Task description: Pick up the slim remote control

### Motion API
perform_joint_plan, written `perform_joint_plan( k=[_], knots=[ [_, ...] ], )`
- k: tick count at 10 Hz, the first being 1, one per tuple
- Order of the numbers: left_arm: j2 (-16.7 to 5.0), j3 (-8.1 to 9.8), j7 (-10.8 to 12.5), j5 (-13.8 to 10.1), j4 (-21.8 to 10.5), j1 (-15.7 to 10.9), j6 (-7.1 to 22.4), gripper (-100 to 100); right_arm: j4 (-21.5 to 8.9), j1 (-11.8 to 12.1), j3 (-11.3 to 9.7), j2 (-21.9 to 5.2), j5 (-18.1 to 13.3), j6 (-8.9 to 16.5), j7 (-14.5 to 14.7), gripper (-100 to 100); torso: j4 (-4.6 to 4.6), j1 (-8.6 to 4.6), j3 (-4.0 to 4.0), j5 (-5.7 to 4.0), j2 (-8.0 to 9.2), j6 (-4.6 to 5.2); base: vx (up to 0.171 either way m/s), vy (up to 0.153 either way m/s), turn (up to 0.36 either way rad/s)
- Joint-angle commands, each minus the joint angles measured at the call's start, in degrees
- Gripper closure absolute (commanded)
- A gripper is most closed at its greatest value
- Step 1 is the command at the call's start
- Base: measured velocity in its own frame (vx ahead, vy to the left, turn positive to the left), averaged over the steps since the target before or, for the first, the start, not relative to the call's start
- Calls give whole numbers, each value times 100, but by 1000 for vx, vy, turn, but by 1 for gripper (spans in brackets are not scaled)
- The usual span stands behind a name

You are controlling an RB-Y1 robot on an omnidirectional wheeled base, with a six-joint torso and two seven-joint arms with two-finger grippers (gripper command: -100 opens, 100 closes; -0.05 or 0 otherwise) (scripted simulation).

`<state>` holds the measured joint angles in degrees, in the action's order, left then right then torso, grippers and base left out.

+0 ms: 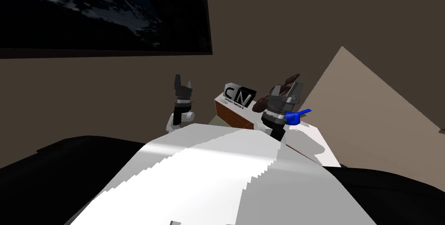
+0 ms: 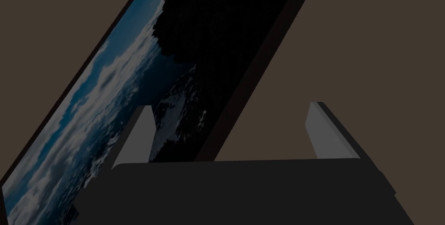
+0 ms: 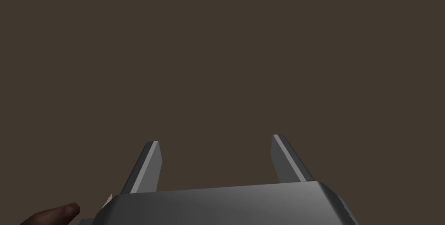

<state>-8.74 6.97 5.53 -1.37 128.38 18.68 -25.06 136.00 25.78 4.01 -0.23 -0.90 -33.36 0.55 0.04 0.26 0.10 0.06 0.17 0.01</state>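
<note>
Left jaws and right jaws spread, empty; lowering the right blind might knock the blue object (image 1: 298,114) off the counter (image 1: 327,149).

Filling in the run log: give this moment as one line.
right gripper: open, at white-topped brown cabinet | left gripper: open, beside it | held: nothing

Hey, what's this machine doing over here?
A two-armed robot stands at a white-topped cabinet by a brown wall. Its right gripper hangs open above the top, beside a black-and-white box marked CN, a blue object and some dark brown pieces. The left gripper is raised off to the side, also open. Neither holds anything yet.
</note>
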Motion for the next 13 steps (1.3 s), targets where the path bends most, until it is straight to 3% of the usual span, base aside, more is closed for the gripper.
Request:
perform_joint_plan(
  k=[1,4,5,6,7,13],
  knots=[
    [-25,2,-8,17,-105,-125,158,-100,0,0,0,0,0,0,0,0,0,0,0,0,0,0,-37,47,-68],
    [-156,128,33,-2,-428,-521,602,-100,0,1,0,0,0,0,0,0,-2,-13,-6,-3,-11,-3,-24,29,-114],
    [-156,128,33,-2,-428,-521,625,-100,0,0,0,0,0,0,0,0,-2,-13,-7,-3,-12,0,-22,33,-67],
    [-207,190,55,-13,-611,-731,841,-100,0,1,0,0,0,0,0,0,-2,-11,-7,-2,-12,-3,-27,30,-113],
    [-207,190,55,-13,-611,-735,885,-100,0,1,0,0,0,0,0,0,-2,-11,-7,-2,-12,0,-23,32,-87],
    [-334,406,140,-65,-1475,-1640,1912,-100,0,1,0,0,0,0,0,0,-4,-11,-9,-2,-17,-3,-24,41,-140]
  ],
)
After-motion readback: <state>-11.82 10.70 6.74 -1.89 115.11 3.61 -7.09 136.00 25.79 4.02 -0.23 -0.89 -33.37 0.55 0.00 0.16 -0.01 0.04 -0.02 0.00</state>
